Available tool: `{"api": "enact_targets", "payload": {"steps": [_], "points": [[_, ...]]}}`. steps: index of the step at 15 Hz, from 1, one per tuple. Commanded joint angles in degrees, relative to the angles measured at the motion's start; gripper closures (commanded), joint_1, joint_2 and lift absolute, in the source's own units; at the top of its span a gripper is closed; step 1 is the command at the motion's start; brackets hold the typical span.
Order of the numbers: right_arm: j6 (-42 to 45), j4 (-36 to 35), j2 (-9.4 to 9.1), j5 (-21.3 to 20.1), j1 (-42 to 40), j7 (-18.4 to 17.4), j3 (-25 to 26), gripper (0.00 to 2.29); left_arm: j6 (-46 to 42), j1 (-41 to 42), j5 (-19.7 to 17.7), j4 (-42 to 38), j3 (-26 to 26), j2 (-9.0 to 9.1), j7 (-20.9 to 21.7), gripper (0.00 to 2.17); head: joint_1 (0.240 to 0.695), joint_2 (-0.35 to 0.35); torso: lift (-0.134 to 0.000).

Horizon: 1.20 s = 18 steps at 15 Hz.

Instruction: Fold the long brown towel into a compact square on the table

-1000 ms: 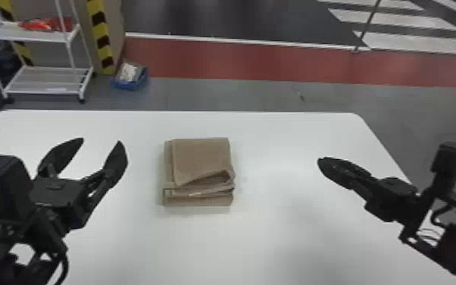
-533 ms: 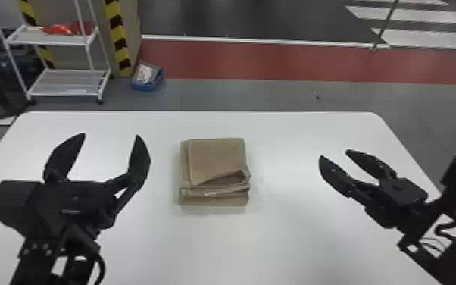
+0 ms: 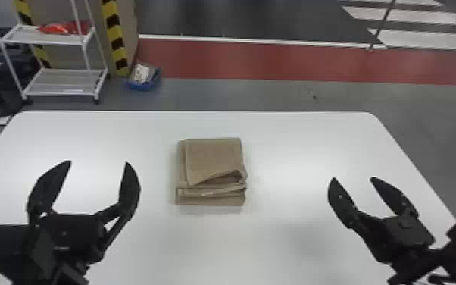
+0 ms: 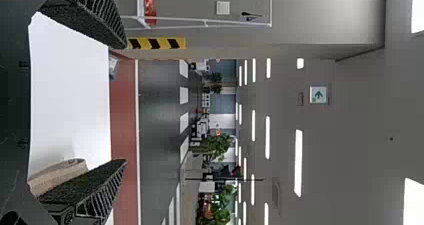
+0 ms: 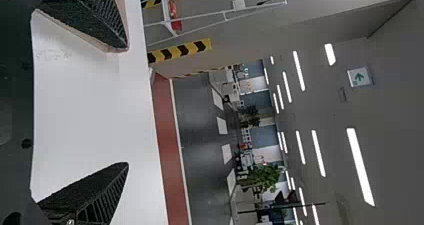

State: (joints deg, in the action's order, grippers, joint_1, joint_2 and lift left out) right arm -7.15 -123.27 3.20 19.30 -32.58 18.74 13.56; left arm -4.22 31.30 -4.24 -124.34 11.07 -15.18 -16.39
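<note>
Holds the left gripper (image 3: pixel 97 162) wide open above the table (image 3: pixel 295 144), toward its left side, with black fingers (image 3: pixel 129 187) well apart. Holds the right gripper (image 3: pixel 353 178) open too, on the right, angled in toward the middle, with a gap between the fingertips. Comes between the two with the brown towel (image 3: pixel 212 199), flat on the table and apart from both, nearer the left one. Shows the towel as a small, nearly square stack, with the top layer puckered and slightly raised at the near right, and lower layers jutting out along the near and left edges. In the left wrist view, shows part of it beyond one finger. Gives way past the table's far edge to grey floor (image 3: pixel 238 94), then to a red strip (image 3: pixel 276 64) and a white line (image 3: pixel 253 39). Stands a white rack (image 3: pixel 45 91) beyond the far left corner, with a red item (image 3: pixel 64 28) on the upper shelf. Sets a blue box (image 3: pixel 144 85) on the floor to the right of it, near a yellow-and-black striped edge (image 3: pixel 115 41). Ends farther back, in the left wrist view, with plants (image 4: pixel 217 147), a green sign (image 4: pixel 318 95) and bright ceiling lights (image 4: pixel 298 162).
</note>
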Motion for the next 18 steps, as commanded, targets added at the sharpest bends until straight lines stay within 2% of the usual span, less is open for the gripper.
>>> {"api": "enact_targets", "payload": {"steps": [1,3,9,18], "points": [[7.01,-0.13,0.32,0.03,-3.72,-0.38,-1.26,0.04,0.67,0.43,0.02,-0.56,-0.17,-0.11,0.04,0.09,0.695,-0.109,-0.128],[9.47,-0.30,0.40,0.30,-5.74,-1.34,-1.17,0.04,1.72,0.17,0.02,-0.65,-0.34,-0.20,0.13,0.09,0.695,-0.109,-0.128],[8.06,-3.20,0.23,3.64,-8.29,-1.25,1.47,0.05,4.18,-0.36,0.02,-1.17,-0.52,-0.64,0.13,0.08,0.695,-0.136,-0.128],[9.29,-3.29,-0.21,3.81,-8.29,-0.46,1.91,0.08,4.18,-0.71,-0.59,-1.79,-0.78,-0.90,0.04,0.08,0.695,-0.139,-0.128]]}}
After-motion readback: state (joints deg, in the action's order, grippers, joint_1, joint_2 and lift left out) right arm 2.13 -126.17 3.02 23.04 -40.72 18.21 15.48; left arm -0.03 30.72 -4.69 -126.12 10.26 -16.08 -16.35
